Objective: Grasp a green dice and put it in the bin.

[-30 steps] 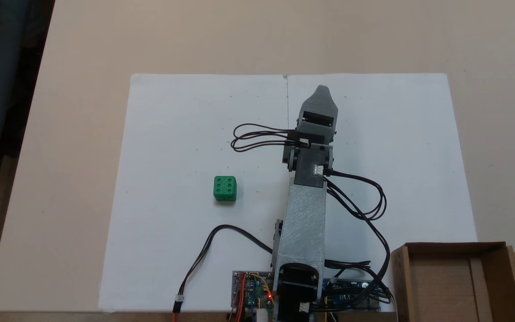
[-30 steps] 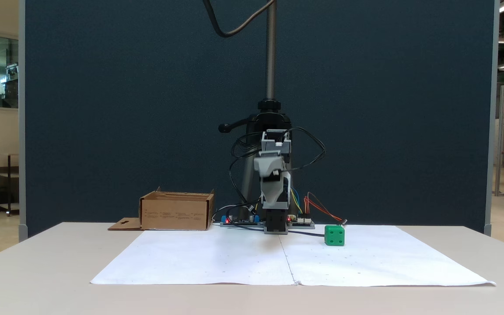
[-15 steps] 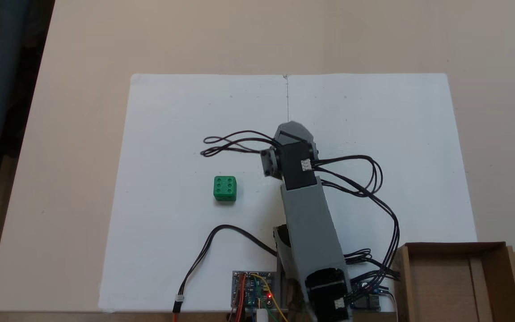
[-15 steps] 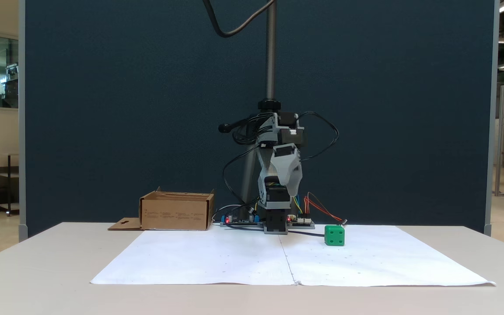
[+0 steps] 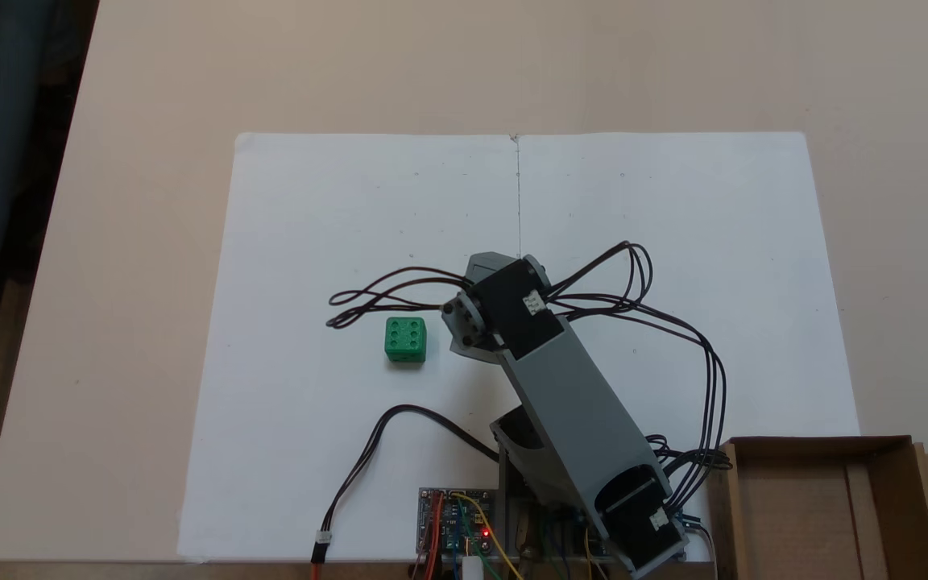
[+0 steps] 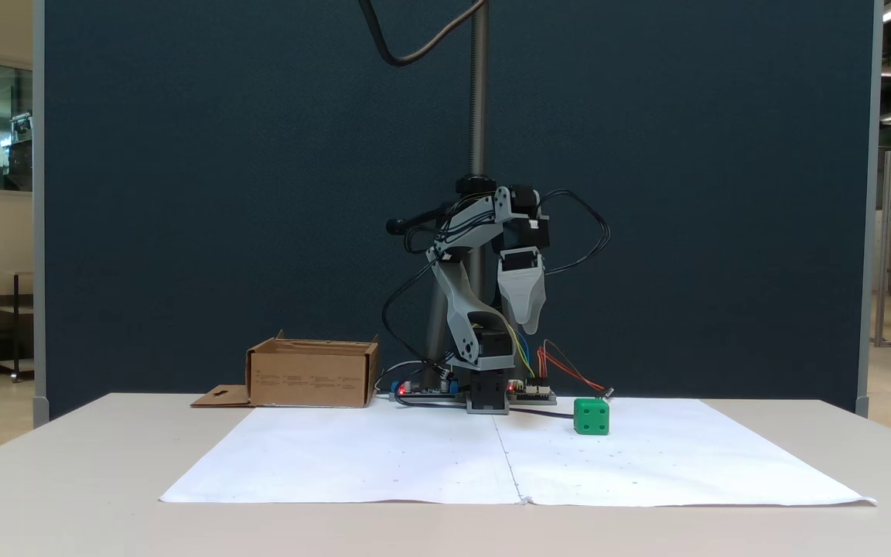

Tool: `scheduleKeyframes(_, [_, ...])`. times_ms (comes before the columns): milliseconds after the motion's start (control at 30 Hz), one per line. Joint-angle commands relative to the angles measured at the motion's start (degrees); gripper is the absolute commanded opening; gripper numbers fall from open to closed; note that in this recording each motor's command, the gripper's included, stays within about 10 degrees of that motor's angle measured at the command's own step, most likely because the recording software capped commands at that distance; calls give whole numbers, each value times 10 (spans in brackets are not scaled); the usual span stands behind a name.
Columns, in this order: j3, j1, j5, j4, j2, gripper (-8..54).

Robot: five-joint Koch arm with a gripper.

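Observation:
The green dice [image 5: 405,339] sits on the white paper with its six face up; from the front, the green dice [image 6: 592,416] lies right of the arm's base. My gripper [image 6: 526,316] hangs high above the paper, pointing straight down, up and left of the dice. Only one grey tip shows, but the jaws are part open. From above, the wrist motor [image 5: 512,310] covers most of the gripper and lies a short way right of the dice. The bin [image 5: 802,499], a brown cardboard box, stands at the bottom right, and from the front the bin [image 6: 312,377] is left of the base.
Black cable loops [image 5: 367,302] hang from the wrist just above the dice. Circuit boards [image 5: 456,524] and another black cable [image 5: 375,451] lie by the arm's base. The white paper [image 5: 673,201] covers the table's middle. A camera pole [image 6: 479,93] stands behind the arm.
The arm has swung from the paper's centre line towards the dice and drawn back. The gripper has tipped from pointing forward to pointing down. The dice and the bin have not moved.

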Motion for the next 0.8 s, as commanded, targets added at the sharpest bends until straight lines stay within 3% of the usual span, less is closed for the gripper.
scheduleKeyframes(0, [-36, -18, 63, 19, 53, 423])
scheduleKeyframes(467, [-40, -176, 156, -119, -10, 424])
scheduleKeyframes(767, [-37, -203, 171, -124, -125, 424])
